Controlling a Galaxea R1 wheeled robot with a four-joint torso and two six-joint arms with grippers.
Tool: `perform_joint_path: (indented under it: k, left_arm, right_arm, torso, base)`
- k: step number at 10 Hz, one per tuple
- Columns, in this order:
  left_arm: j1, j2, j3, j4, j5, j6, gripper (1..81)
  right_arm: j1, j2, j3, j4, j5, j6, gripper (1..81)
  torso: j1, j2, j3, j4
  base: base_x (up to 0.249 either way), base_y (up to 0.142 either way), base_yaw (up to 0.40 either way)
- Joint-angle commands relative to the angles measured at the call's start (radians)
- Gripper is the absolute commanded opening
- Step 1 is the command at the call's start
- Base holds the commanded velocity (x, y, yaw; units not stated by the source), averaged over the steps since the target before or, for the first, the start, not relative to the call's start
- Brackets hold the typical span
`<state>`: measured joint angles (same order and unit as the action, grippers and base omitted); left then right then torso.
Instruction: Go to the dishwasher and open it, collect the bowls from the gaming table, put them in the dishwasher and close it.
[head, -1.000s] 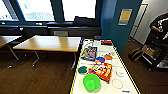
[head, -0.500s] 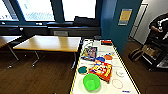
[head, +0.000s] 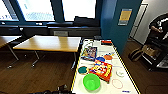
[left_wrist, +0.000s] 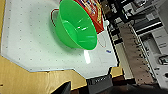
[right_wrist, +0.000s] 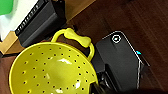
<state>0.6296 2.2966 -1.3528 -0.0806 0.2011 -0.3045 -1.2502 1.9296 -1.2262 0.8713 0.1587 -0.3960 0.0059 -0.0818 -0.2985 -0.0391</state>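
The gaming table (head: 130, 75), white-topped with a yellow edge, runs away from me in the head view. A bright green bowl (head: 91, 82) sits at its near end, beside a red board-game box (head: 102, 70). Further along lie a small dark green bowl (head: 82, 70), a blue bowl (head: 100, 59), an orange bowl (head: 108, 57) and a white bowl (head: 120, 73). The left wrist view has the green bowl (left_wrist: 77, 28) close up on the table top (left_wrist: 30, 45), with my left gripper (left_wrist: 83, 86) short of it at the table's near edge. The dishwasher is out of view.
A yellow colander (right_wrist: 50, 71) with a handle sits beside a dark part of the robot (right_wrist: 120, 62) in the right wrist view. Wooden-topped tables (head: 50, 43) stand to the left over a dark wood floor. A person (head: 157, 27) with gear stands at the far right.
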Motion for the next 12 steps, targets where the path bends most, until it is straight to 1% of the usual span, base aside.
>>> perform_joint_path:
  k: [1,2,3,5,6,7,10,12]
  left_arm:
    - [-0.172,0.064,-0.135,-0.021,0.117,-0.095,81.1]
    - [-0.173,0.069,-0.158,-0.021,0.103,-0.148,81.1]
    - [-0.173,0.071,-0.183,-0.021,0.086,-0.208,81.1]
    - [-0.173,0.057,-0.209,-0.018,0.032,-0.309,81.1]
    - [-0.173,0.057,-0.216,-0.018,0.026,-0.320,81.1]
    - [-0.175,0.067,-0.230,-0.016,0.014,-0.321,81.1]
    - [-0.184,0.156,-0.324,-0.021,0.011,-0.323,81.1]
    - [-0.184,0.207,-0.385,-0.021,0.011,-0.326,81.1]
  right_arm:
    - [0.054,-0.047,0.025,-0.021,-0.062,-0.004,1.0]
    - [0.056,-0.036,0.024,-0.021,-0.062,-0.004,1.0]
    - [0.057,-0.030,0.022,-0.021,-0.062,-0.004,1.0]
    - [0.065,-0.013,0.019,-0.021,-0.062,-0.003,1.0]
    - [0.065,-0.007,0.021,-0.021,-0.064,-0.003,1.0]
    - [0.061,-0.004,0.024,-0.021,-0.064,-0.003,1.0]
    - [0.033,0.013,0.033,-0.021,-0.062,-0.004,1.0]
    - [0.031,0.025,0.036,-0.021,-0.062,-0.004,1.0]
  torso:
    - [0.000,0.000,0.000,0.000]
    - [0.000,0.000,0.000,0.000]
    - [0.000,0.000,0.000,0.000]
    - [0.000,0.000,0.000,0.000]
    - [0.000,0.000,0.000,0.000]
    - [0.000,0.000,0.000,0.000]
    - [0.000,0.000,0.000,0.000]
    - [0.000,0.000,0.000,0.000]
  base:
    - [0.000,0.000,0.000]
    - [0.000,0.000,0.000]
    - [0.000,0.000,0.000]
    - [0.000,0.000,0.000]
    - [0.000,0.000,0.000]
    - [0.000,0.000,0.000]
    - [0.000,0.000,0.000]
    - [0.000,0.000,0.000]
